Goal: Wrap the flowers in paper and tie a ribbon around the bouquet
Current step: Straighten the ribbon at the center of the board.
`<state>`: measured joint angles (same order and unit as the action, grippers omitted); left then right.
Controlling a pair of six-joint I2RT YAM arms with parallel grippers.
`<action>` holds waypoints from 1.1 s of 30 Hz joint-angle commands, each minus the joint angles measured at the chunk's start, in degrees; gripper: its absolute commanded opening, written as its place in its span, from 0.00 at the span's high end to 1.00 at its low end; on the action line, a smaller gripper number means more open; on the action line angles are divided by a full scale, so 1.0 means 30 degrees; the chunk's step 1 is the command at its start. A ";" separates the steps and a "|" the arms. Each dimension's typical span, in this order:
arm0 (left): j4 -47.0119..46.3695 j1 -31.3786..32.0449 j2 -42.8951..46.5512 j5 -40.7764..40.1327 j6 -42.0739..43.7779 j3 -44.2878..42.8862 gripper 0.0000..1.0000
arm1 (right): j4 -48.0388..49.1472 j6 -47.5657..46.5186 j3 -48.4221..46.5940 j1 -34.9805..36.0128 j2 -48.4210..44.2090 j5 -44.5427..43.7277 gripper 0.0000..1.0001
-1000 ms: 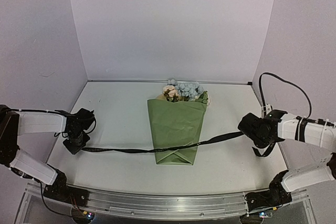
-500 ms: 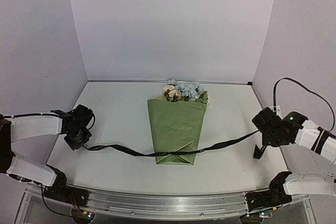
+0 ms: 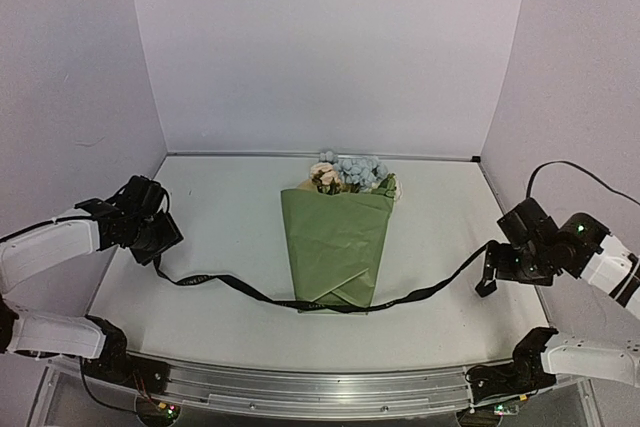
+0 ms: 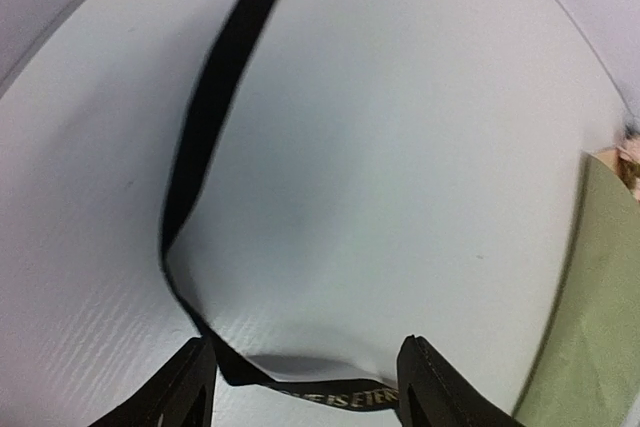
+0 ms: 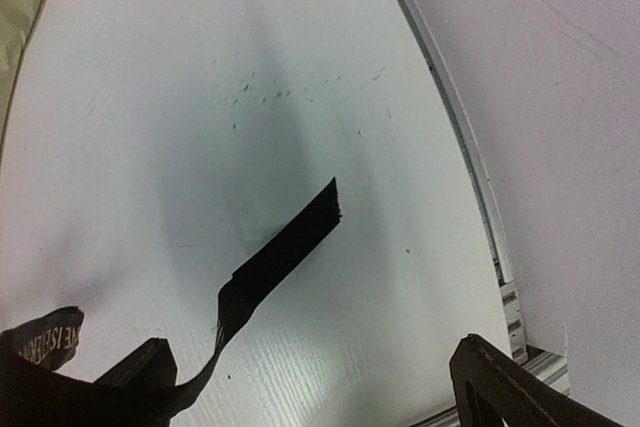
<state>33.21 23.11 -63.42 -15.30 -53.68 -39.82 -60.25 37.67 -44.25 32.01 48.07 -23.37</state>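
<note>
Wide and empty: left hand (image 4: 305, 375), right hand (image 5: 320, 379). Pinch floppy, light ribbon (image 4: 205, 117) flat, just under each hand.

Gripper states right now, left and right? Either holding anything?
Left gripper: open, the ribbon lying slack between its jaws, not clamped.
Right gripper: open, ribbon end loose by one jaw, nothing gripped.

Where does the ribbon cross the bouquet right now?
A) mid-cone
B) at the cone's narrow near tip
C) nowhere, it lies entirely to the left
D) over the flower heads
B: in the top view the slack ribbon meets the bouquet only at its narrow near tip, far from the flowers, and runs on to the right.
</note>
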 commanded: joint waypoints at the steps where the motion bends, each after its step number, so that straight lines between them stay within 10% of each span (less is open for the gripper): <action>1: -0.2622 0.0070 -0.0471 0.3873 0.2953 -0.1693 0.35 | -0.1486 0.1322 0.0219 -0.0062 0.0001 0.3402 0.02; 26: -0.8724 0.0069 -0.7455 1.3898 0.3238 -0.4123 0.38 | -0.0981 -0.2411 -0.2075 -0.0031 0.8583 1.7046 0.02; 33: -0.9072 0.0101 -0.7379 1.5649 0.2336 -0.2502 0.53 | 0.0672 -0.1463 -0.1783 -0.0152 1.0640 1.6308 0.04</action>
<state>7.65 23.22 -87.06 27.32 -45.11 -50.12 -60.36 32.53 -48.77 31.91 78.09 25.98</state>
